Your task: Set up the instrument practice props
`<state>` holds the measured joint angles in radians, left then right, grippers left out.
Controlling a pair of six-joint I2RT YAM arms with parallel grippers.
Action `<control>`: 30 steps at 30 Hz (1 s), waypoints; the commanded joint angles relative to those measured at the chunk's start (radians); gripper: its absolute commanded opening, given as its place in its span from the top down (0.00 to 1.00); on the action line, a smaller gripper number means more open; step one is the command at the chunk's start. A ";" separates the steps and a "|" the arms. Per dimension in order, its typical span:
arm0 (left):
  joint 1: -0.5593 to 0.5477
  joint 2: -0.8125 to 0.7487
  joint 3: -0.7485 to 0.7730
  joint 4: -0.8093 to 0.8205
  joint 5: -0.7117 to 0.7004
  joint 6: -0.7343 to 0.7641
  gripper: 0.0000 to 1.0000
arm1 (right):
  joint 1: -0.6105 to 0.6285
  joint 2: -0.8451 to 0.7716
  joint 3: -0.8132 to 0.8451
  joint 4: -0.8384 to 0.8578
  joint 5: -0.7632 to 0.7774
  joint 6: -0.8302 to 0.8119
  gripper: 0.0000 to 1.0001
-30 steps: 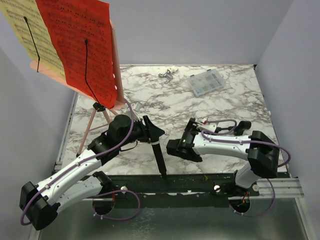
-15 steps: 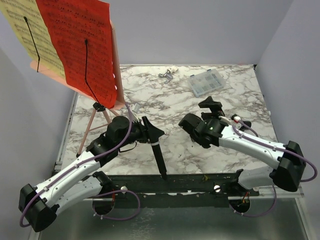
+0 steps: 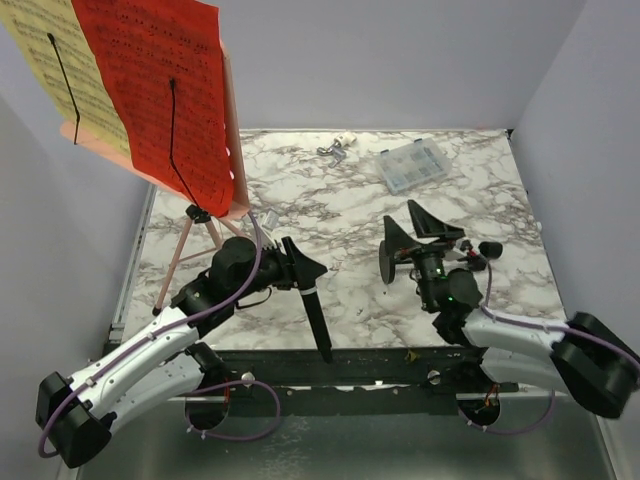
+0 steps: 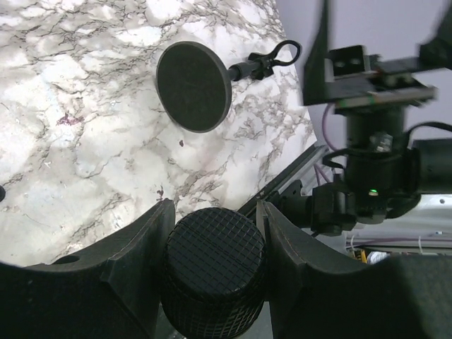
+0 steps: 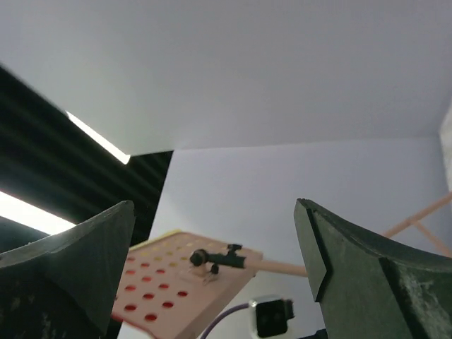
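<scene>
Marbled table (image 3: 330,215), grey walls. Microphone (image 3: 320,322): black, slim, its mesh head clamped between the left gripper (image 3: 303,262) fingers, body slanting toward the near edge. Right gripper (image 3: 412,232): fingers spread wide, pointing up. Stand (image 3: 105,148): pink, far left, bearing pages (image 3: 160,90).

A marble-patterned table (image 3: 470,205) fills the floor of the enclosure, with pale grey walls (image 3: 400,60) on three sides. A clear compartment box (image 3: 414,166) lies flat near the far edge, right of centre. Left of it and apart from it sit a few metal bits (image 3: 333,152), with a small white bit (image 3: 346,139) just behind them by the back wall. A black rail (image 3: 380,365) runs along the table's near edge.
</scene>
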<state>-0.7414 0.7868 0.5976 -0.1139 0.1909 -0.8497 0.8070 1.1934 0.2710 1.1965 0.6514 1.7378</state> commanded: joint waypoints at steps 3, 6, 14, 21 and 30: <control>0.003 -0.058 -0.019 0.028 0.002 -0.018 1.00 | -0.017 -0.542 0.094 -0.807 0.016 -0.414 0.00; 0.004 -0.059 -0.022 0.028 0.011 -0.017 1.00 | -0.017 -0.454 0.383 -1.586 0.314 -0.403 0.00; 0.006 -0.010 -0.013 0.034 0.021 -0.006 1.00 | -0.034 -0.462 0.380 -1.756 0.214 -0.519 0.00; 0.007 0.011 0.001 0.042 0.041 0.000 1.00 | -0.182 -0.536 0.240 -1.674 -0.017 -0.458 0.00; 0.005 -0.018 -0.010 0.037 0.044 -0.012 1.00 | -0.581 -0.382 0.120 -1.302 -0.488 -0.514 0.00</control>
<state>-0.7395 0.7986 0.5865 -0.1047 0.2123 -0.8551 0.3187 0.7681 0.4267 -0.2890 0.4026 1.2327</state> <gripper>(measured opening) 0.519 0.998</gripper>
